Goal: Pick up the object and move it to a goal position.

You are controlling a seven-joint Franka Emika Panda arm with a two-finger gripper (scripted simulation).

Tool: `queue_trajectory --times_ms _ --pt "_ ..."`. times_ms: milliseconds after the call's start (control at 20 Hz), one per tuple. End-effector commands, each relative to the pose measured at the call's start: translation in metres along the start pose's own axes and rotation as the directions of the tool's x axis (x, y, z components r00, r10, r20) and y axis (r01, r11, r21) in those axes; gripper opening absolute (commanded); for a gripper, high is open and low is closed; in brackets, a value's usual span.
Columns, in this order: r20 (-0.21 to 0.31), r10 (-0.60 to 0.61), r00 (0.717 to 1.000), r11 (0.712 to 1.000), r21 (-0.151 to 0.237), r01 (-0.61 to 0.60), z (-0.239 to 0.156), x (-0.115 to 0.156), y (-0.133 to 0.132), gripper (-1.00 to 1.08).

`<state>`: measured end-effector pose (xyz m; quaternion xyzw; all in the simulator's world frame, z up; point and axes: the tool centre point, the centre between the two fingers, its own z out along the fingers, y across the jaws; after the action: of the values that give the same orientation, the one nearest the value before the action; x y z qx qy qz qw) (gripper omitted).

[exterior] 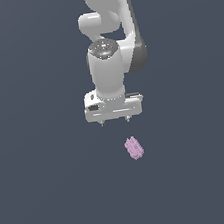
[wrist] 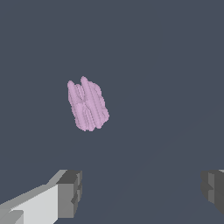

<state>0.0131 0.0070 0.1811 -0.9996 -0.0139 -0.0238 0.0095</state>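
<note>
The object [exterior: 133,148] is a small pale pink-lilac oblong block with a ridged surface, lying on the dark grey floor. In the wrist view the object [wrist: 87,105] lies apart from both fingertips, beyond them and nearer the one on a white finger. My white gripper [exterior: 115,121] hangs above the block and a little toward the exterior view's left, not touching it. The gripper [wrist: 142,188] is open, its two dark pads far apart with nothing between them.
The white arm [exterior: 110,33] rises from the gripper toward the top of the exterior view. A plain dark grey surface [exterior: 45,194] fills everything else in both views.
</note>
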Motion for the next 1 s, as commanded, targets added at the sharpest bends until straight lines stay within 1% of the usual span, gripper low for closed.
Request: queue_trajectory --times_ms 0,450,750,950 --pt "0.008 -0.001 1.000 1.000 -0.003 0.001 0.002 -0.002 -0.001 1.00" --pt "0.011 -0.035 0.999 0.999 -0.005 0.035 0.009 0.007 -0.007 1.00" --pt "0.022 -0.107 0.994 0.994 -0.008 0.108 0.025 0.023 -0.022 1.00" --pt "0.032 -0.177 0.984 0.984 -0.008 0.177 0.042 0.038 -0.037 1.00"
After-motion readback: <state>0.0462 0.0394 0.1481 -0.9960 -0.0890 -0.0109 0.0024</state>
